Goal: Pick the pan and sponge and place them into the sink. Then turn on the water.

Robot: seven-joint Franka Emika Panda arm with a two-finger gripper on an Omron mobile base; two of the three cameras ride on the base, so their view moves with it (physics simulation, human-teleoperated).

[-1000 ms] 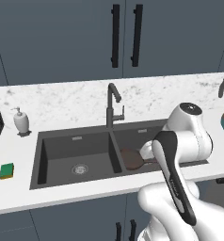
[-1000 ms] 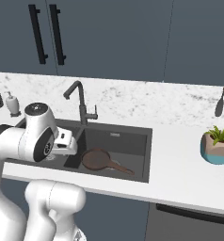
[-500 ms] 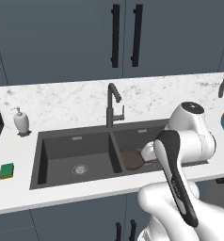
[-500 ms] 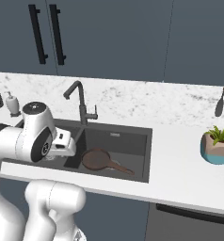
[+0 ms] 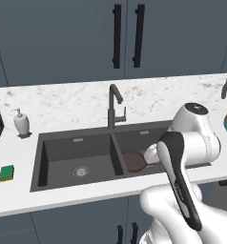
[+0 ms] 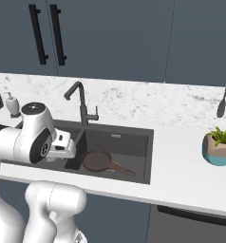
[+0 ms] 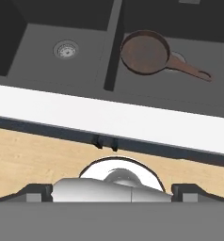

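Nearest to me, the gripper (image 6: 67, 144) hangs over the front lip of the sink (image 5: 82, 186), jaws spread wide and holding nothing. Just past it, the pan (image 6: 97, 160) lies flat in the right basin, handle trailing off to the right across the basin floor, so I'd call that half done. Off to the left, well apart from the arm, the sponge (image 5: 6, 173) sits on the counter (image 5: 20, 200) beside the left basin, green face up. That's my next target, I reckon. It should be light and squashy, with enough friction not to slip; I'd take it across its short sides, low on the yellow layer, and close gently so it doesn't pinch out. Further back stands the faucet (image 5: 114, 108) behind the divider, untouched, with the soap dispenser (image 5: 21, 121) away by the wall.
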